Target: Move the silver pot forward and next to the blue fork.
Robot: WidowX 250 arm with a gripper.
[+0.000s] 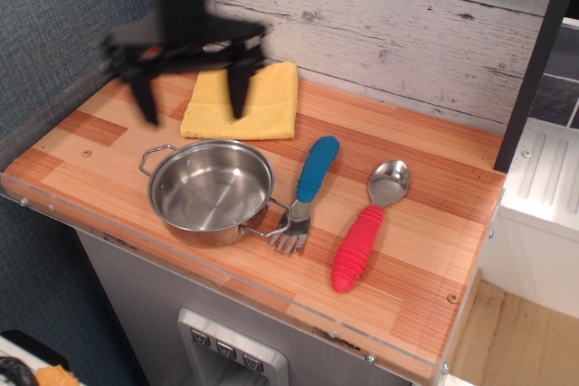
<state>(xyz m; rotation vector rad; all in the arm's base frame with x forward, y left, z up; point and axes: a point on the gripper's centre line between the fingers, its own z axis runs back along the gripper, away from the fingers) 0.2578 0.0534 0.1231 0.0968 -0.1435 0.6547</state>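
Shallow round stainless-steel pot [211,192] rests on wooden counter [425,241], its right handle touching the blue-handled fork [306,192]; black gripper [191,98], jaws spread, empty above.

On my wooden counter [425,223]: one shallow, shiny stainless-steel pot [211,193] with two wire loop handles, one blue-handled fork [307,191], one red-handled silver spoon [369,222] and one folded yellow cloth [246,101]. Four items altogether.
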